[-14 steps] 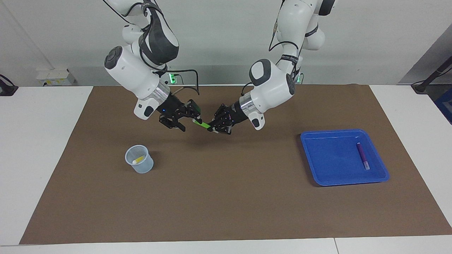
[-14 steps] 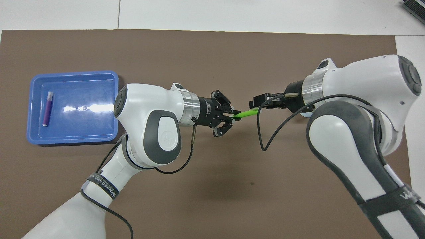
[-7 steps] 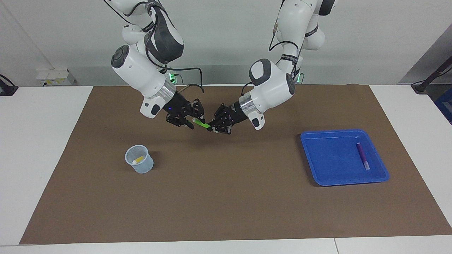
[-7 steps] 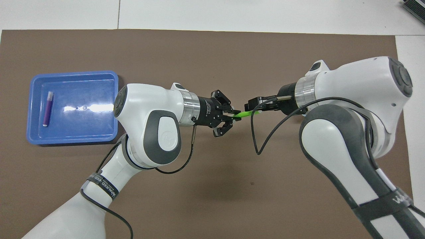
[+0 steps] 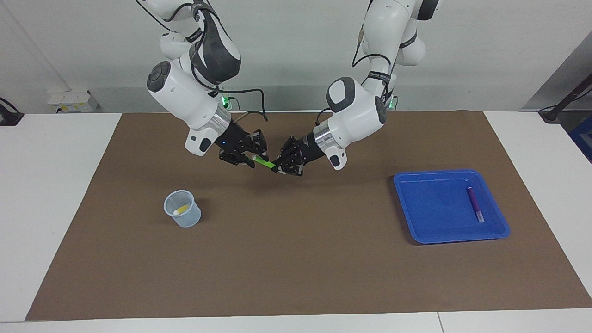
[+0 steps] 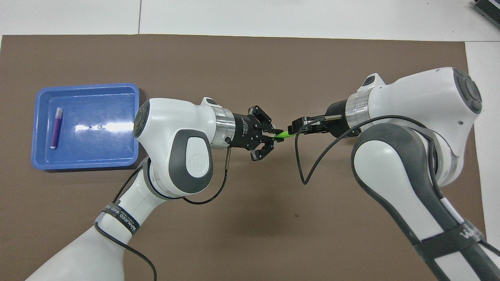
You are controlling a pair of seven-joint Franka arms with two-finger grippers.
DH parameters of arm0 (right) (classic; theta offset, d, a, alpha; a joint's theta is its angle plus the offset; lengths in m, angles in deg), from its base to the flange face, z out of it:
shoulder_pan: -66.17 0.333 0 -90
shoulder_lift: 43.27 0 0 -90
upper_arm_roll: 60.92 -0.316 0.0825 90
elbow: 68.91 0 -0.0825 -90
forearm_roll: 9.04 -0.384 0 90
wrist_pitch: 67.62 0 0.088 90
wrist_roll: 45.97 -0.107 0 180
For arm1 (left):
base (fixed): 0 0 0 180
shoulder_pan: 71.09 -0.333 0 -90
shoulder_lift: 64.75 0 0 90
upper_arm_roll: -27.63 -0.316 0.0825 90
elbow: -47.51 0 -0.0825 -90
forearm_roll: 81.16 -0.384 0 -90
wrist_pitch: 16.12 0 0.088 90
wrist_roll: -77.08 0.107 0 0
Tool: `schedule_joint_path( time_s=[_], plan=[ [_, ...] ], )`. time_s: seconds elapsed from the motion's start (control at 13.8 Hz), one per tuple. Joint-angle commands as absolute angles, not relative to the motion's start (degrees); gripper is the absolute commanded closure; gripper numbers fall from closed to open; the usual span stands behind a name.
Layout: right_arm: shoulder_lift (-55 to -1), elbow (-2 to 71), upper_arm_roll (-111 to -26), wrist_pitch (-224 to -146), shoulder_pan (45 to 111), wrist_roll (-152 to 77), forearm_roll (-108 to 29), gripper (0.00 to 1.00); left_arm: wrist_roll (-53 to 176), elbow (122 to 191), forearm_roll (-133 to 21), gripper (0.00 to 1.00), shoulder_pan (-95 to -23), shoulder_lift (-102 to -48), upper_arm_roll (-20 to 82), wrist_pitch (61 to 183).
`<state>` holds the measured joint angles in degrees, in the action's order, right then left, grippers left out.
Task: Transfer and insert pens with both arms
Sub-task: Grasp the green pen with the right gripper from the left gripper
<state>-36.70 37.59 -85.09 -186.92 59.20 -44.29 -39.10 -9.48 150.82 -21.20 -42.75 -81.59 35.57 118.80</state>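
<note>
The bright green pen [image 5: 264, 162] [image 6: 283, 134] is up in the air over the middle of the brown mat. My left gripper [image 5: 277, 167] [image 6: 276, 137] is shut on one end of it. My right gripper [image 5: 253, 156] [image 6: 293, 128] is open, with the pen's bright green end between its fingers. The yellow pen [image 5: 181, 209] stands in a clear plastic cup [image 5: 182, 217] toward the right arm's end of the table; my right arm hides the cup in the overhead view. The purple pen [image 5: 475, 204] [image 6: 56, 128] lies in the blue tray [image 5: 416, 226] [image 6: 86, 86].
The brown mat [image 5: 296, 259] covers most of the white table. The blue tray sits toward the left arm's end. A black cable [image 6: 300, 164] hangs from my right wrist below the pen.
My right gripper has moved toward the left gripper and come around the pen's bright green end. The left gripper and the pen have stayed in place.
</note>
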Motion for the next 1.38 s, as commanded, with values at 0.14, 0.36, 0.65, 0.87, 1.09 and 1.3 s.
schedule_joint_path(
  time_s=[0.14, 0.36, 0.65, 0.87, 1.09, 1.3],
  plan=[
    [-37.12, 38.05, -85.18, -185.75, 58.79, -43.78, -40.33, 0.6, -10.37, 151.31, -20.25, 1.0, -41.82, -80.74, 34.83, 118.97],
    [-37.21, 38.05, -85.18, -185.4, 58.62, -43.6, -40.33, 0.66, -10.37, 151.31, -20.25, 1.0, -41.82, -80.74, 34.83, 118.97],
    [-37.21, 37.88, -85.18, -185.48, 58.62, -43.6, -40.33, 0.68, -10.37, 151.31, -20.25, 1.0, -41.82, -80.74, 34.83, 118.97],
    [-37.29, 37.88, -85.18, -185.48, 58.62, -43.69, -40.33, 0.76, -10.37, 151.31, -20.25, 1.0, -41.82, -80.74, 34.83, 118.88],
    [-37.29, 37.88, -85.18, -185.57, 58.7, -43.69, -40.33, 0.92, -10.46, 151.31, -20.25, 1.0, -41.82, -80.74, 34.83, 118.88],
    [-37.21, 37.88, -85.18, -185.48, 58.7, -43.77, -40.33, 1.0, -10.46, 151.31, -20.25, 1.0, -41.82, -80.74, 34.83, 118.88]
  ],
)
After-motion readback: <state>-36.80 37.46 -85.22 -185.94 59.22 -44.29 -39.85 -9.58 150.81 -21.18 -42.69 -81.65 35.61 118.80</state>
